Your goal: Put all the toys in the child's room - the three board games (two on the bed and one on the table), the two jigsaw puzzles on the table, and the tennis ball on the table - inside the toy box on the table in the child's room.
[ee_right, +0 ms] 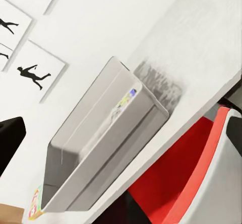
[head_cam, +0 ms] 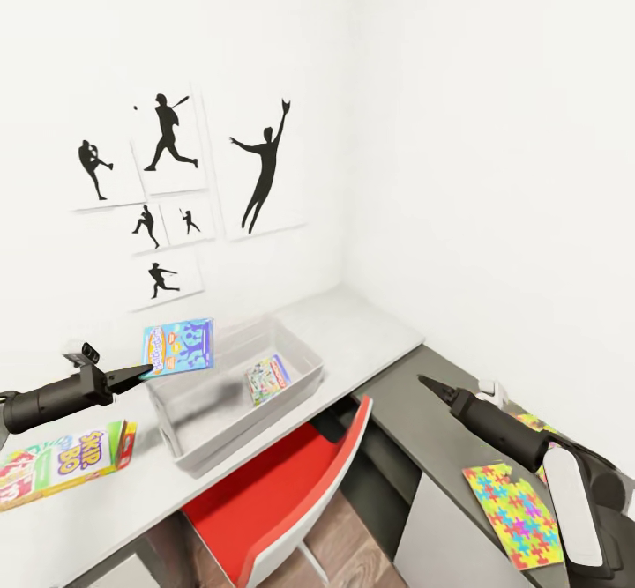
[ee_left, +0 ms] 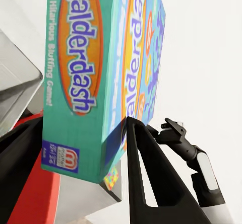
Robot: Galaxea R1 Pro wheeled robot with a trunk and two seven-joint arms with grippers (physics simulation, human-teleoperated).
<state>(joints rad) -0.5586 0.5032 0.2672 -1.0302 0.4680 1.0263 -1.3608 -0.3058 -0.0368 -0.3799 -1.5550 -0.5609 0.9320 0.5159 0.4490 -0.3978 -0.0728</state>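
The left gripper point(head_cam: 145, 371) pinches the blue board game point(head_cam: 178, 346) by one edge, holding it up over the toy box point(head_cam: 304, 352) on the surface point(head_cam: 370, 328). With so thin a hold, I think it could slip and miss.

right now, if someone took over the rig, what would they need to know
Left claw: shut on the blue game box, held in the air over the left end of the toy bin.
Right claw: holds nothing, hovering over the dark desk section; open or shut is not clear.
Done: one small game box already lies in the bin.
Left: drop the blue box in. The Skip-Bo game box sits on the light desk top left of the bin. One puzzle lies on the dark section near the right arm; coloured pieces of another seem to peek out behind that arm.
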